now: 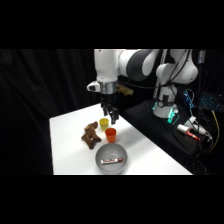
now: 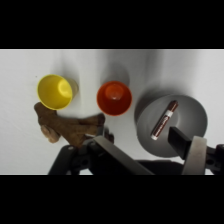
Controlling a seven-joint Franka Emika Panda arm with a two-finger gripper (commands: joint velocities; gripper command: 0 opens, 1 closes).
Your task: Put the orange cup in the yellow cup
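The white table [image 1: 150, 155] fills the lower middle of the side view, and the white arm [image 1: 135, 62] reaches over it from the upper right. The gripper [image 1: 110, 116] hangs well above the table, not over the yellow cup. In the wrist view its two fingers [image 2: 112, 152] stand well apart with nothing between them, so the gripper is open and empty.

The grey bowl [image 1: 111, 158] sits nearest the camera in the side view, and a small dark red marker [image 2: 164, 120] lies inside it. The brown plush toy [image 1: 90, 135] lies to the left of the cups, just beside them.

The orange cup [image 1: 110, 134] stands upright on the table between the bowl and the yellow cup [image 1: 104, 123], close to both. In the wrist view the orange cup [image 2: 114, 98] sits in the middle, the yellow cup [image 2: 55, 91] to its left with the toy [image 2: 65, 125] below it, and the bowl [image 2: 192, 112] to its right.
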